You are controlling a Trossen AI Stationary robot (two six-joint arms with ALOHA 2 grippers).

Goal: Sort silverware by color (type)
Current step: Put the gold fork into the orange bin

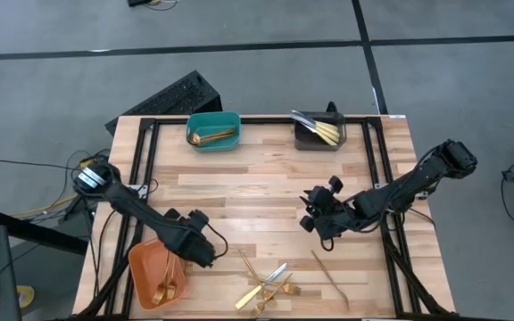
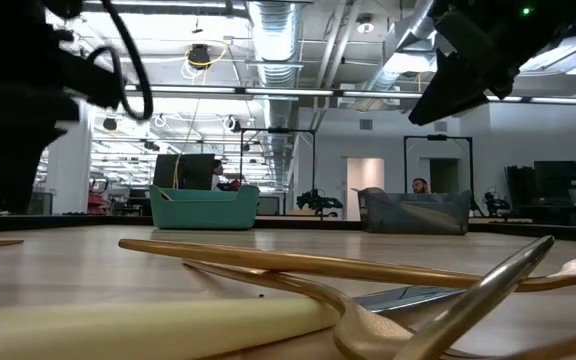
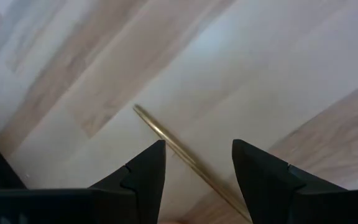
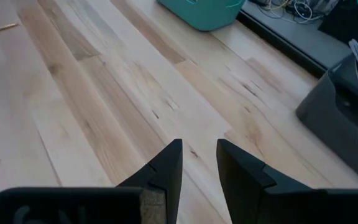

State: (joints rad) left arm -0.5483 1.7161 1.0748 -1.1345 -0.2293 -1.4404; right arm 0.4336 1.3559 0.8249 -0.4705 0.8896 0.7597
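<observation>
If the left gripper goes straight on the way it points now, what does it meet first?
Probably the slim gold utensil handle lying on the table: it runs between the open fingers of the left gripper. How far off it lies is unclear.

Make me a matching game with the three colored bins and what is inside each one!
Things:
1. teal bin
2. grey bin
3. orange bin

What is inside:
A. gold pieces next to the left arm, at the near left of the table
B. gold pieces at the far edge, left of middle
C. pieces with silvery blades and gold handles

Pairs: 1-B, 2-C, 3-A
</observation>
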